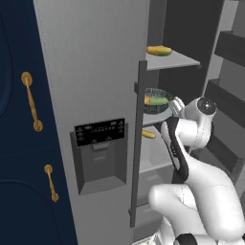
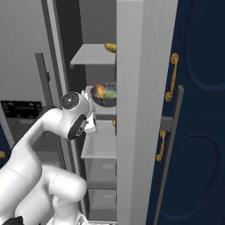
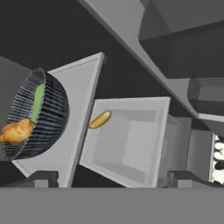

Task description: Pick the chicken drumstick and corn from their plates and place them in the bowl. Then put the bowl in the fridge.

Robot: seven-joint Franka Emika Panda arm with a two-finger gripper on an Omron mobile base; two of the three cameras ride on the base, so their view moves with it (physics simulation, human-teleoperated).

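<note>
I see the fridge (image 1: 95, 86) with its door swung open and my arm reaching inside. The bowl (image 1: 158, 101) sits on the middle shelf (image 3: 81, 109), holding the chicken drumstick (image 3: 16, 131) and the corn (image 3: 38, 101) side by side. My end effector (image 1: 175, 106) sits just beside the bowl; I read it as open, empty.

Middle fridge shelf (image 1: 160, 115): bowl (image 1: 157, 101). Top shelf (image 1: 174, 61): one yellow-green food item (image 1: 159, 50). Lower shelf (image 3: 127, 144): one yellow item (image 3: 100, 119).
</note>
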